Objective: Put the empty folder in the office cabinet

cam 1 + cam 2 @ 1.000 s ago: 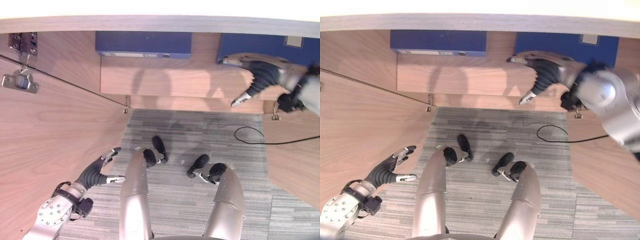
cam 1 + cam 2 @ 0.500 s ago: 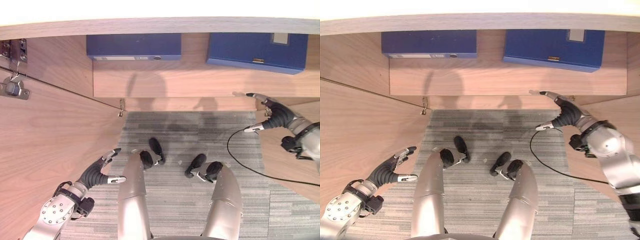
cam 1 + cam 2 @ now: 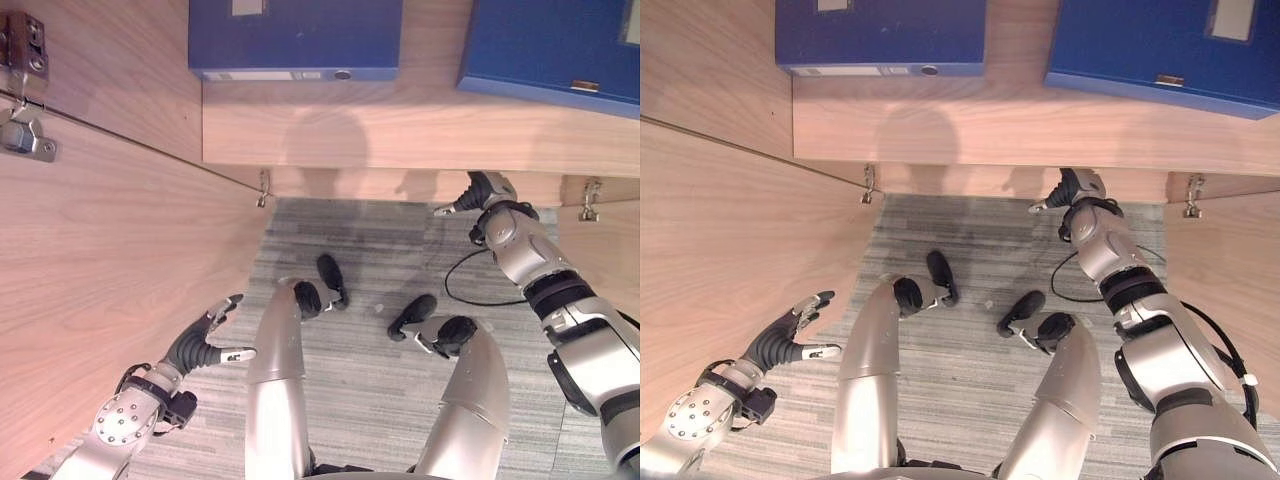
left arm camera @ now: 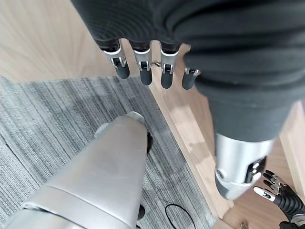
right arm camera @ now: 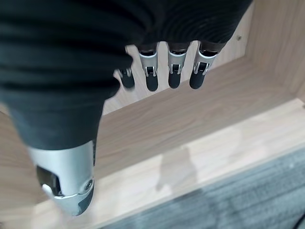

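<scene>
Blue folders lay flat on the wooden cabinet shelf (image 3: 400, 140): the right folder (image 3: 550, 45) and a left folder (image 3: 295, 35). The right hand (image 3: 478, 192) hung empty, fingers relaxed, at the shelf's front edge; the left hand (image 3: 200, 345), loosely spread, hung beside the open cabinet door (image 3: 100, 260).

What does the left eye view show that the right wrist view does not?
The left eye view alone shows two blue folders lying on the cabinet shelf, one to the left and one to the right, the open left door and the left hand, fingers relaxed. The right wrist view alone shows the right hand from close, fingers straight and holding nothing. Both show the cabinet's wooden shelf and grey carpet.
</scene>
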